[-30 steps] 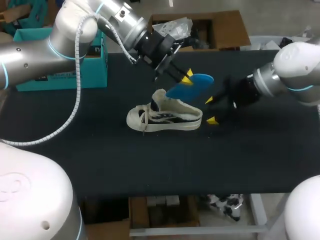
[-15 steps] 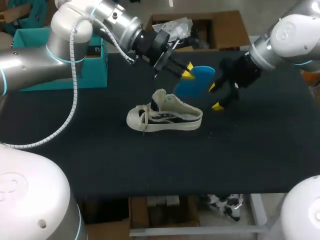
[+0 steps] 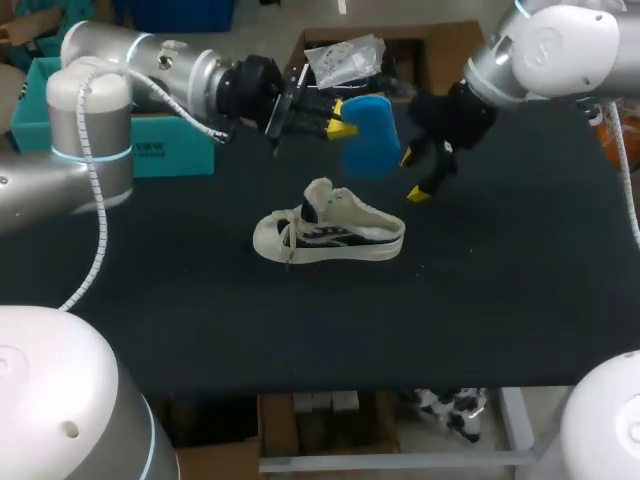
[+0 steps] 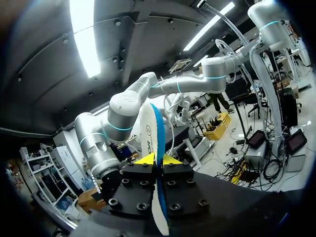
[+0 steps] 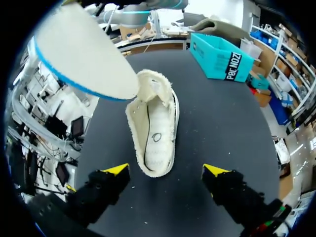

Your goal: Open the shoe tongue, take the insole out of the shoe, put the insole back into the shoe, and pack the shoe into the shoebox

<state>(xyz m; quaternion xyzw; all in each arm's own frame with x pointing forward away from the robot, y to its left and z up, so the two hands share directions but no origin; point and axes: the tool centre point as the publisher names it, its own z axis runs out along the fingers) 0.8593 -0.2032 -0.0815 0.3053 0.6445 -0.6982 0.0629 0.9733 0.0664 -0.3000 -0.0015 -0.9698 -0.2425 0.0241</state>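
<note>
A cream low shoe (image 3: pixel 325 228) with dark stripes lies on its sole in the middle of the black table (image 3: pixel 300 320), toe toward my left arm. My left gripper (image 3: pixel 338 122) is shut on the blue insole (image 3: pixel 372 145), which hangs in the air behind and above the shoe. The left wrist view shows the insole (image 4: pixel 148 131) edge-on, pinched between the gripper (image 4: pixel 157 160). My right gripper (image 3: pixel 412 175) hovers open just right of the insole, above the shoe's heel side. Its wrist view looks down into the shoe (image 5: pixel 157 133) past the wide-apart gripper (image 5: pixel 166 171), with the insole (image 5: pixel 81 49) beside it.
A teal box (image 3: pixel 150 140) stands at the back left of the table, also seen as the teal box (image 5: pixel 219 57) beyond the shoe. A brown cardboard box (image 3: pixel 455 55) with crumpled wrapping inside sits behind the table's far edge.
My left gripper has carried the insole up and back, away from the shoe, turning it more upright. My right arm has risen and swung back toward the insole, still open.
</note>
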